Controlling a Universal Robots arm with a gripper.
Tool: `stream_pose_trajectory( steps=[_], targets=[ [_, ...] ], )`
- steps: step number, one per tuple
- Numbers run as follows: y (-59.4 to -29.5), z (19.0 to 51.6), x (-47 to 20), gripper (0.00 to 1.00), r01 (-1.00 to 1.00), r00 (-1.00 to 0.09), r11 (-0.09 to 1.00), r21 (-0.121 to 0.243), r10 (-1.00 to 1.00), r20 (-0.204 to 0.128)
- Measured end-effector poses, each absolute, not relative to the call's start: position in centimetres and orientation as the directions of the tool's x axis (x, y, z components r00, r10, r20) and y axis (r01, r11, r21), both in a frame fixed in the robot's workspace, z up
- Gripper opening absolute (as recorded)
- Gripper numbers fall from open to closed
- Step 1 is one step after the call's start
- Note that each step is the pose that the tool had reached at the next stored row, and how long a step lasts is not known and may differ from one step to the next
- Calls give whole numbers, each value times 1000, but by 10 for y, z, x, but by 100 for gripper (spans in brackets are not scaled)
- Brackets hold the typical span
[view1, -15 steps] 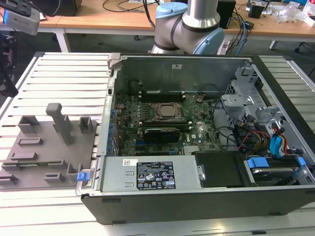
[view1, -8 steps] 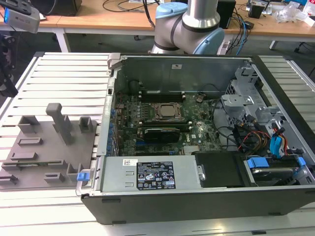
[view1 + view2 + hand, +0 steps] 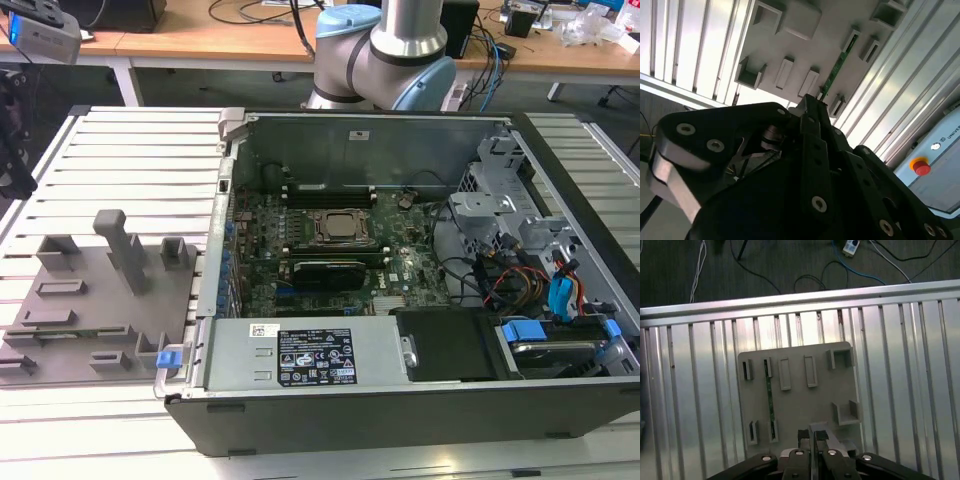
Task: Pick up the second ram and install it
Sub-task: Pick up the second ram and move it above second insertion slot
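Observation:
The second ram (image 3: 770, 402) is a thin green stick standing on its edge in a slot of the grey tray (image 3: 800, 405). It also shows in the second wrist view as a green strip (image 3: 839, 62). In the exterior view the ram (image 3: 75, 331) lies along the tray's near side, at that view's left. My gripper (image 3: 812, 436) hangs well above the tray, beside the ram and apart from it. Its fingers (image 3: 821, 436) are shut together with nothing between them.
An open computer case (image 3: 400, 365) with the motherboard (image 3: 330, 240) and its black slots stands at the exterior view's right of the tray. The tray carries upright grey blocks (image 3: 125, 245). All rests on a ribbed metal table (image 3: 900, 365), with cables on the floor beyond its edge.

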State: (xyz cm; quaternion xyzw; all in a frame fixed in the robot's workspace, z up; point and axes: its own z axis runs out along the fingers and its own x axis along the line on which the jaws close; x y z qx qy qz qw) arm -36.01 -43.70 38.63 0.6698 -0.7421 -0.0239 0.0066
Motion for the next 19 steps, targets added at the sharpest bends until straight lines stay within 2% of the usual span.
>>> stream_pose_trajectory(
  steps=[1, 2, 4, 5, 19],
  targets=[
    [-437, 386, -360, 24, -994, -103, 101, 44, -994, -22],
    [-437, 386, -360, 36, -994, -103, 101, 44, -994, -22],
    [-437, 386, -360, 36, -994, -103, 101, 44, -994, -22],
    [-437, 386, -360, 42, -994, -103, 101, 44, -994, -22],
    [-441, 377, -360, 42, -994, -102, 101, 44, -994, -22]
  ],
)
